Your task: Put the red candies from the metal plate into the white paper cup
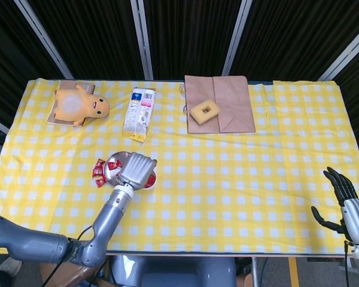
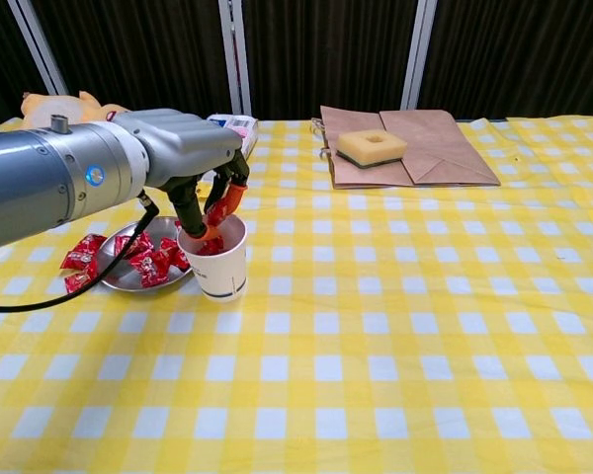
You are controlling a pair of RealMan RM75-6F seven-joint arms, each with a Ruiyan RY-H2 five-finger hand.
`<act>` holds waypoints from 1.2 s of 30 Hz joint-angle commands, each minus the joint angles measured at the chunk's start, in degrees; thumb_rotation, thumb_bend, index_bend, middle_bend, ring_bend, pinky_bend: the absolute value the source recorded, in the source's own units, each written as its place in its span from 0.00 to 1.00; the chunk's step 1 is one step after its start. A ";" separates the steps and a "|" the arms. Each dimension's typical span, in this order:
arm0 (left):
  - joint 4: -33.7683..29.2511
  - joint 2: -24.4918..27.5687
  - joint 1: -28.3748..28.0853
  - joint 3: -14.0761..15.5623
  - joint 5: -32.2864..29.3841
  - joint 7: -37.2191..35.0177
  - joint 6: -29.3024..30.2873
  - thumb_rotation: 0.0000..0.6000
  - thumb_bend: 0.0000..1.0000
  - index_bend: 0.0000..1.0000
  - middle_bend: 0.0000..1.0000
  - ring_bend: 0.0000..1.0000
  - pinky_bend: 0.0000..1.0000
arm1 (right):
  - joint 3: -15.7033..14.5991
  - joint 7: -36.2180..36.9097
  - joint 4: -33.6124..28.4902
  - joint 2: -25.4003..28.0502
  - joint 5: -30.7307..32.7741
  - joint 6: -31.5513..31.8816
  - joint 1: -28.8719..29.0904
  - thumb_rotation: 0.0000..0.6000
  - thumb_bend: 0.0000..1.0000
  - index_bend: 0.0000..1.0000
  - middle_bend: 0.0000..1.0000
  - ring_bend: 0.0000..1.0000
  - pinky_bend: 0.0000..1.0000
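Observation:
The white paper cup (image 2: 216,264) stands just right of the metal plate (image 2: 122,278), which holds several red candies (image 2: 146,263). Three more red candies (image 2: 78,261) lie on the cloth left of the plate. My left hand (image 2: 190,156) hovers over the cup and pinches a red candy (image 2: 221,209) at the cup's mouth. Other red candy shows inside the cup. From the head, my left hand (image 1: 137,170) hides most of the cup (image 1: 151,179), and the plate (image 1: 112,167) peeks out beside it. My right hand (image 1: 346,198) rests open at the table's near right edge, holding nothing.
A yellow plush toy (image 1: 81,105) on a board sits at the back left. A snack package (image 1: 140,112) lies beside it. A brown paper bag (image 1: 225,111) with a yellow sponge (image 1: 204,112) on it lies at the back centre.

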 commanded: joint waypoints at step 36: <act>-0.41 13.04 10.33 6.21 2.51 -12.60 -0.41 1.00 0.14 0.20 0.27 0.92 0.95 | -0.07 -0.55 0.19 -0.21 0.01 -0.10 0.03 1.00 0.42 0.00 0.00 0.00 0.00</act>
